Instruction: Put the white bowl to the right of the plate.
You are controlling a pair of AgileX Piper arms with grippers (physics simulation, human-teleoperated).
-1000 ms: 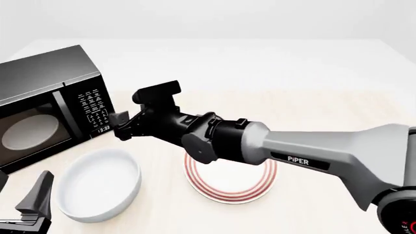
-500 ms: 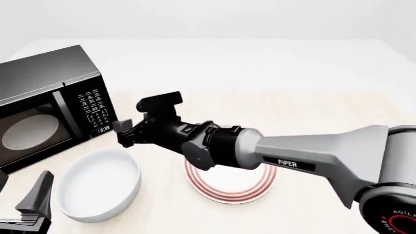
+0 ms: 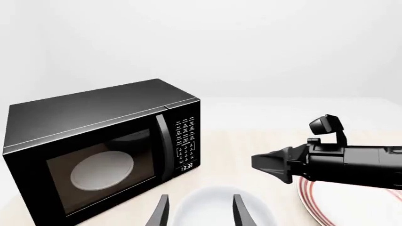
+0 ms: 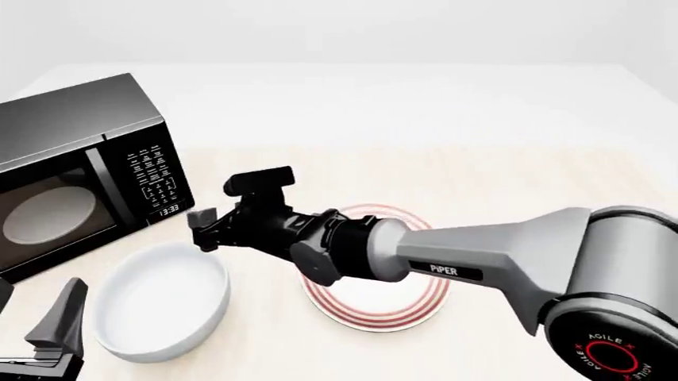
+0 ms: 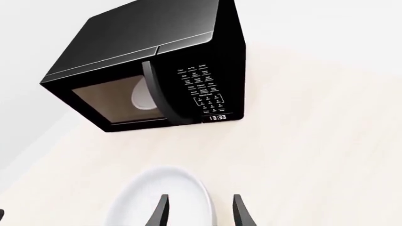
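Note:
The white bowl (image 4: pixel 159 303) sits on the table at the front left, just left of the plate (image 4: pixel 390 316). The plate is flat with red rings, and my right arm covers much of it. My right gripper (image 4: pixel 205 228) reaches across the plate and hangs open just above the bowl's far right rim. In the right wrist view the bowl (image 5: pixel 164 200) lies below the open right gripper (image 5: pixel 199 214). My left gripper (image 4: pixel 43 337) stays open at the front left corner, beside the bowl. In the left wrist view the bowl (image 3: pixel 217 207) shows between that gripper's fingers (image 3: pixel 240 213).
A black microwave (image 4: pixel 79 171) with a pale disc inside stands at the left, just behind the bowl. The light table (image 4: pixel 509 159) stretches to the right of the plate and behind it.
My right arm has dropped lower and swung its gripper down toward the bowl's far right rim. The bowl, the plate and the left gripper have not moved.

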